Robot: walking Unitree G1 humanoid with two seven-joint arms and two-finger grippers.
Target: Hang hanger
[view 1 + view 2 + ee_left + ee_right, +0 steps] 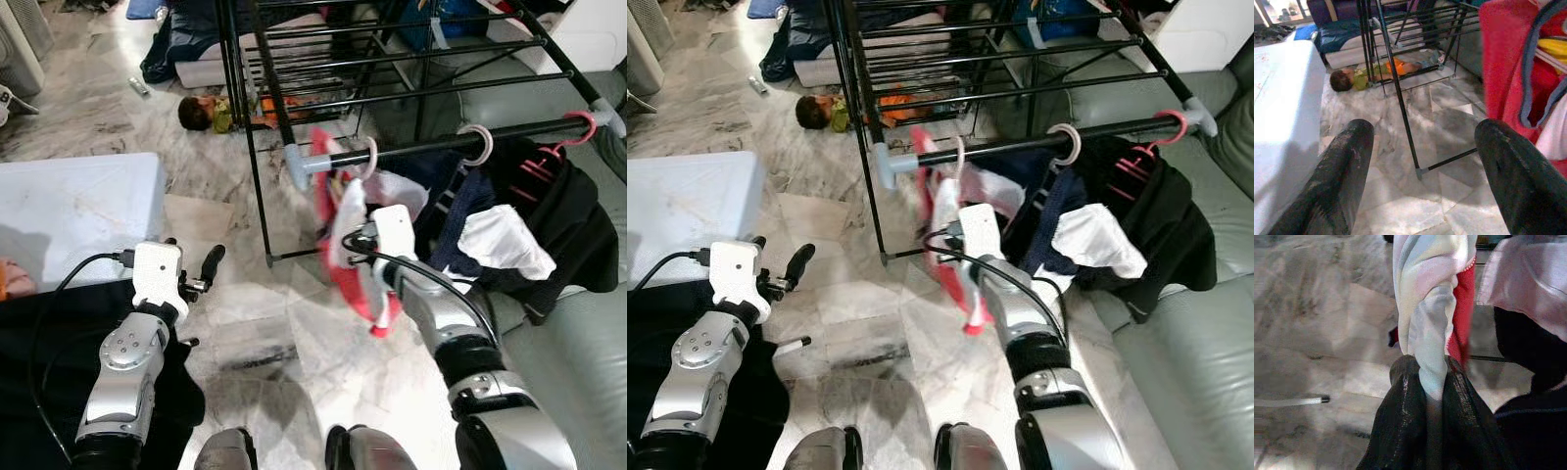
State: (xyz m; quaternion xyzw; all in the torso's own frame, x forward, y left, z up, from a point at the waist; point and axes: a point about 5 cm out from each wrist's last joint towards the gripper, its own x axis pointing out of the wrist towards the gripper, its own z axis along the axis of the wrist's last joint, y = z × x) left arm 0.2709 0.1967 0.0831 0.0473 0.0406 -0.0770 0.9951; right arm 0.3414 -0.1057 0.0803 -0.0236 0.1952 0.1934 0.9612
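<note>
1. A white table (78,201) is seen at the far left, standing on the marble floor (245,323); dark cloth (39,333) lies just in front of it, under the left arm.
2. The left gripper (196,279) is held low beside the table, its jaws spread wide apart with nothing between them, as the left wrist view shows.
3. A small child in green and orange is seen lying on the floor behind the foot of the black drying rack (294,59).
4. The front bar (441,144) of the rack is capped with grey end pieces, and several hooks are hung over it.
5. The hanger (367,157) carrying a red and white garment (358,255) is hooked over the bar near its left end, and the garment is blurred.
6. The right gripper (1432,396) is raised just below that hanger; its jaws are closed on a twisted fold of the garment.
7. Further right, dark clothes and a white cloth (500,240) are hung from a pale hook (478,142) and a pink hanger (568,137).
8. A grey-green sofa (578,372) is seen at the far right, under the hanging clothes.
</note>
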